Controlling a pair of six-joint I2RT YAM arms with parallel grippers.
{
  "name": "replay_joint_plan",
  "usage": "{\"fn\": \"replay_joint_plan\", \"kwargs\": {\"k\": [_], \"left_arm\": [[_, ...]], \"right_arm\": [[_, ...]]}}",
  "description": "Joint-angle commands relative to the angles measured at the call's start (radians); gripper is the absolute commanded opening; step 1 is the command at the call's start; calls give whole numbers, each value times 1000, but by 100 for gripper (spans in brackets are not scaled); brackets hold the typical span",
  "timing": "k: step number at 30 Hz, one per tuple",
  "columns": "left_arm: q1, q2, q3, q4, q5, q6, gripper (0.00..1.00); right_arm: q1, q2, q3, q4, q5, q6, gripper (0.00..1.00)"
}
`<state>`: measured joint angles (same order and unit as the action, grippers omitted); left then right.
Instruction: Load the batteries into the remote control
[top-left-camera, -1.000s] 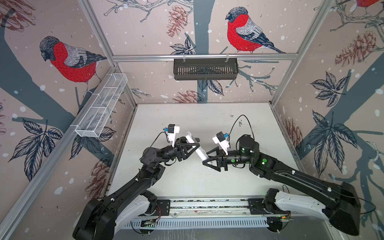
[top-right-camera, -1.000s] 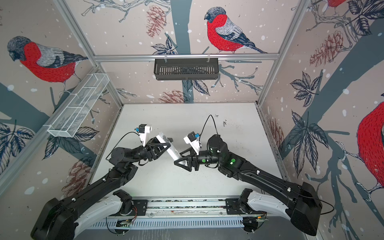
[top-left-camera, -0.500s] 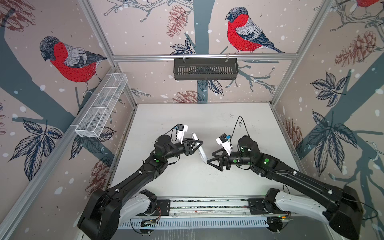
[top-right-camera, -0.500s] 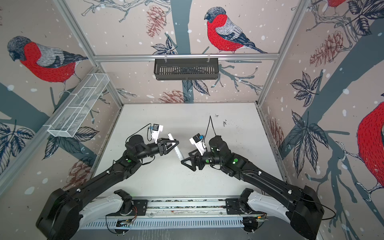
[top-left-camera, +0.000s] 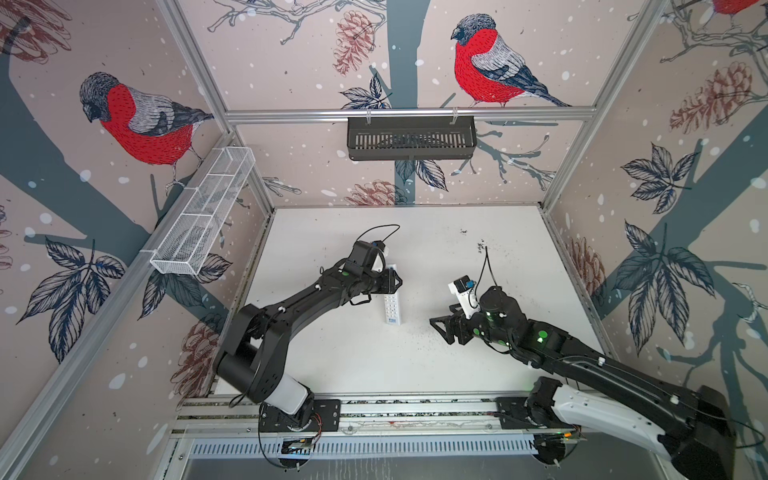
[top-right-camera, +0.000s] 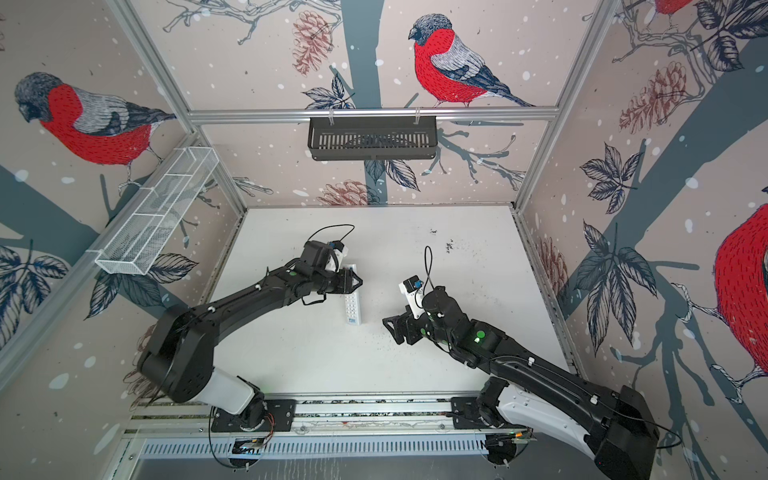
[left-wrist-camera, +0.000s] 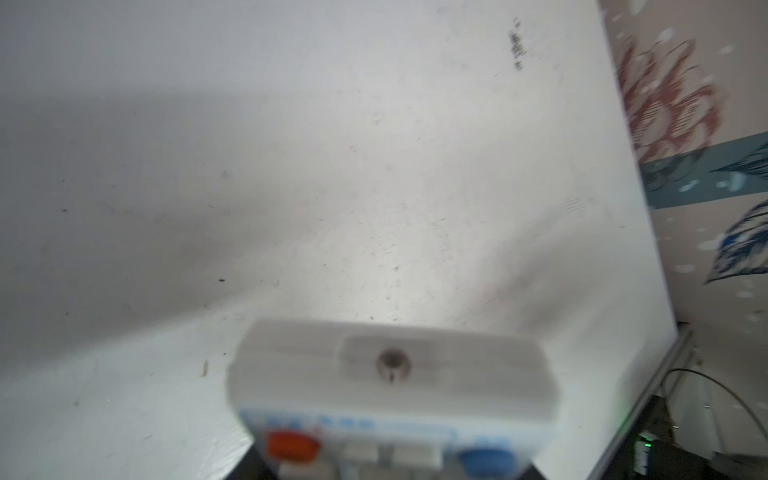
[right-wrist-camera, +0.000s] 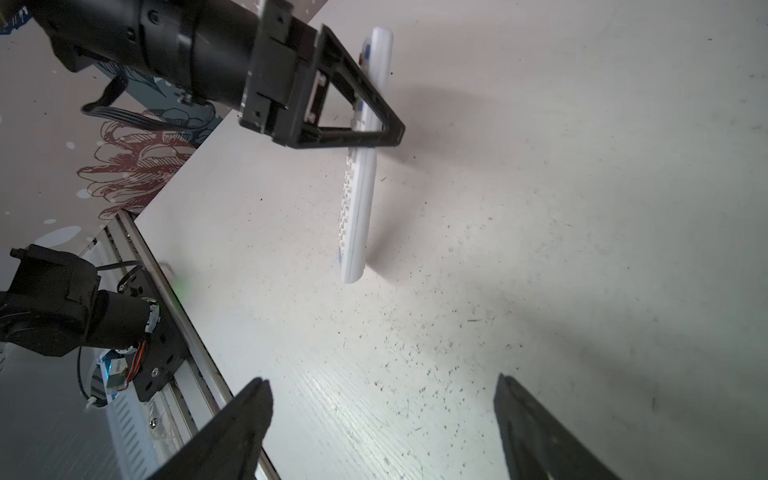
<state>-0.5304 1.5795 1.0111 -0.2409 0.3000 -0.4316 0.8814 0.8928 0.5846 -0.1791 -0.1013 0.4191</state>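
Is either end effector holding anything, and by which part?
The left end effector grips the remote nearer its end with the red and blue buttons. The right end effector is open and empty.

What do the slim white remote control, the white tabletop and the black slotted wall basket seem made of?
Slim white remote control: likely moulded plastic, smooth satin shell, rounded edges. White tabletop: probably painted or laminated board, matte; faint grain, scuffs. Black slotted wall basket: metal or plastic, matte; cannot tell.
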Motion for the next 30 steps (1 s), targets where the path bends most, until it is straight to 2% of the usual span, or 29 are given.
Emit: {"fn": "replay_joint_plan", "kwargs": {"k": [1, 4, 9, 15, 21, 25, 27, 30], "left_arm": [[-20, 99, 106, -155, -91, 73, 16], [-32, 239, 223, -258, -140, 92, 13], [-48, 371, 330, -270, -158, 80, 14], [-51, 425, 356, -236, -158, 47, 26], [-52, 409, 322, -182, -145, 20, 56], [-51, 390, 320, -172, -128, 24, 70], [-51, 370, 319, -173, -137, 27, 82], [-38, 320, 316, -175, -148, 35, 87]], "right_arm": [[9, 0, -6, 13, 41, -5, 86], [14, -3, -14, 13, 45, -8, 86], [23, -12, -34, 31, 36, -4, 86], [27, -24, -54, 35, 49, 4, 86], [35, -25, -65, 49, 29, -15, 86], [38, -24, -62, 46, 50, -23, 86], [39, -15, -54, 40, 62, -32, 87], [20, 16, -24, 12, 134, -44, 88]]}}
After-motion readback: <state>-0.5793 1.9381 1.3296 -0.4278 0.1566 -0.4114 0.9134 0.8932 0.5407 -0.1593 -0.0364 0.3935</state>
